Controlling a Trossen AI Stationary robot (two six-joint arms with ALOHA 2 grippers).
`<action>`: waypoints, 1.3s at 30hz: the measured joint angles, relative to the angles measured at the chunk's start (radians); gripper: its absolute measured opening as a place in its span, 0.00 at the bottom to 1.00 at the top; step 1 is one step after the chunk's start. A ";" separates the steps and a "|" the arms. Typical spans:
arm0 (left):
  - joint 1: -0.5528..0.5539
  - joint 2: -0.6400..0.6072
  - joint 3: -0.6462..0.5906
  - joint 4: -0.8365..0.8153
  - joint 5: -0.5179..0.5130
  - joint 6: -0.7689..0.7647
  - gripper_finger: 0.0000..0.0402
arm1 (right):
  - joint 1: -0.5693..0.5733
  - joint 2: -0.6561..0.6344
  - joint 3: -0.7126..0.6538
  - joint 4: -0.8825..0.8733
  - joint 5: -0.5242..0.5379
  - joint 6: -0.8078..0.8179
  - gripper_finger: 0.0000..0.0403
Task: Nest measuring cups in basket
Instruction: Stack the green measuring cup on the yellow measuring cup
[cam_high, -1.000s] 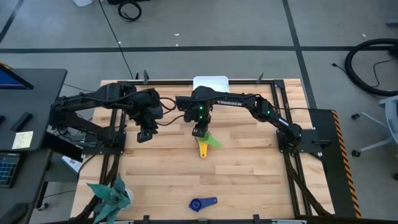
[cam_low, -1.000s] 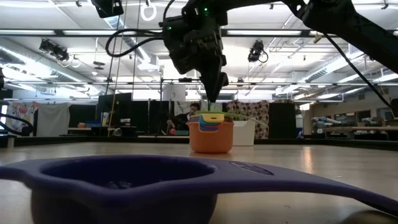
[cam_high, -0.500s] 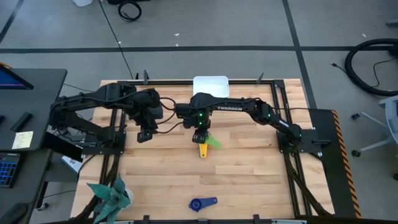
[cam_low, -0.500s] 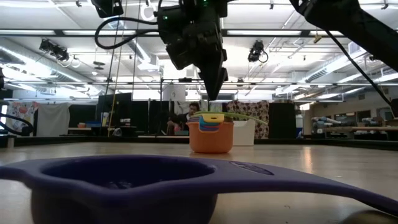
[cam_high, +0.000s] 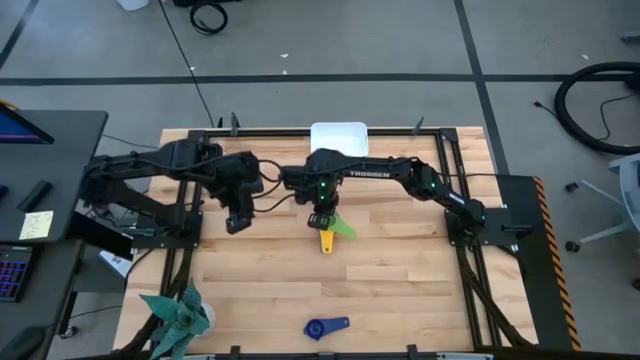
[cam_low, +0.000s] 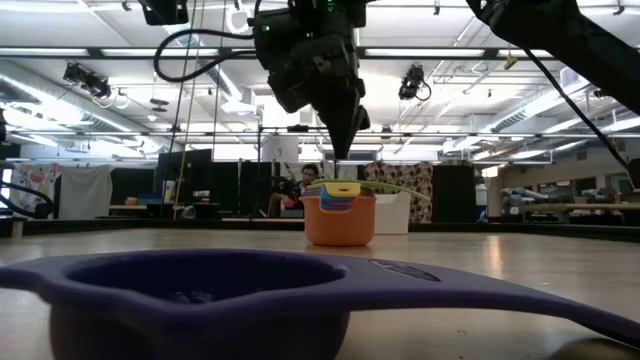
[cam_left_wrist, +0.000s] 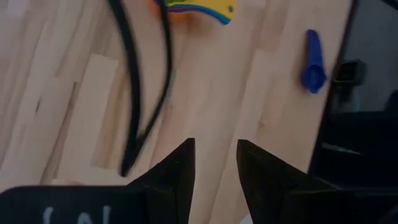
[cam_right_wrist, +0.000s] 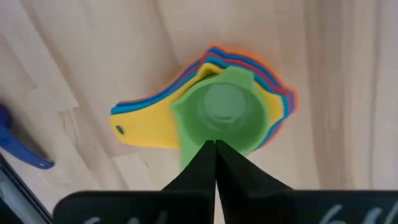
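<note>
A stack of nested measuring cups (cam_high: 328, 233) stands on its orange bottom cup mid-table, green cup (cam_right_wrist: 221, 115) on top, yellow handle (cam_right_wrist: 140, 130) sticking out. My right gripper (cam_high: 321, 214) hangs shut just above the stack (cam_low: 340, 215), its tip (cam_low: 340, 155) clear of the cups. My left gripper (cam_high: 236, 222) hovers open to the stack's left, over bare wood (cam_left_wrist: 216, 162). The dark blue cup (cam_high: 326, 327) lies alone near the table's near edge, filling the low view's foreground (cam_low: 200, 290). The white basket (cam_high: 339, 135) sits at the far edge.
A teal spiky plant (cam_high: 180, 315) stands at the near left corner. A black cable (cam_left_wrist: 134, 93) hangs between the two arms. Bare wood lies between the stack and the dark blue cup, and to the right of the stack.
My left gripper has moved a little toward the table's right and near edge. My right arm has shifted slightly toward the near edge, its gripper closing over the stack. The cups have not moved.
</note>
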 joint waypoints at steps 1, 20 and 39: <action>-0.014 0.005 0.000 0.000 -0.024 -0.026 0.31 | 0.004 -0.003 0.000 0.000 0.001 -0.001 0.03; -0.151 0.246 0.000 0.153 -0.253 -0.061 0.31 | 0.044 -0.467 -0.638 0.101 0.201 0.101 0.01; -0.112 0.571 0.001 0.397 -0.194 0.204 0.31 | 0.044 -0.601 -1.115 0.717 0.088 -0.014 0.01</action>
